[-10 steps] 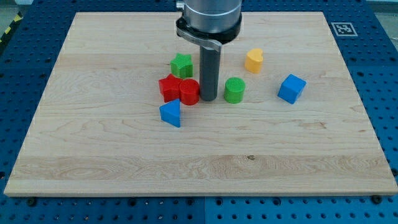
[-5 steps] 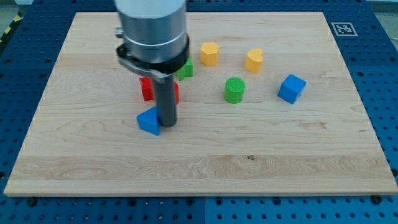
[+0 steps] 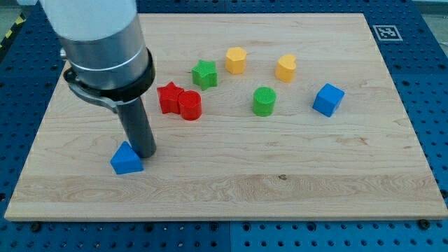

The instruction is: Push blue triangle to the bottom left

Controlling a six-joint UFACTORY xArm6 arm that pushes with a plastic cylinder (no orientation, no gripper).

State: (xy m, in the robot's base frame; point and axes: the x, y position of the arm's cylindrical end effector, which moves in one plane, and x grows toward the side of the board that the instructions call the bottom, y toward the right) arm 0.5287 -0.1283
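- My tip (image 3: 145,152) rests on the surface (image 3: 294,175), touching the upper right side of the blue triangle (image 3: 127,159).
- There is no pincer on this arm, only the straight rod, so nothing is spread, pressed together or pinching.
- The blue triangle sits in the lower left part of the surface, well apart from every other block, with bare wood between it and the bottom left corner.
- My judgement: the push is well along but not finished. The triangle is in the lower left quarter, yet the corner lies further down and to the view's left.
- With the tip on the triangle's upper right, a further push down and left looks well lined up; an off-centre push might turn the block aside.
- The other blocks are clear of that path: a red star (image 3: 169,96) touching a red cylinder (image 3: 190,106), a green star (image 3: 204,73), a green cylinder (image 3: 264,101), two yellow blocks (image 3: 236,60) (image 3: 285,68) near the top, and a blue cube (image 3: 327,99) on the view's right.
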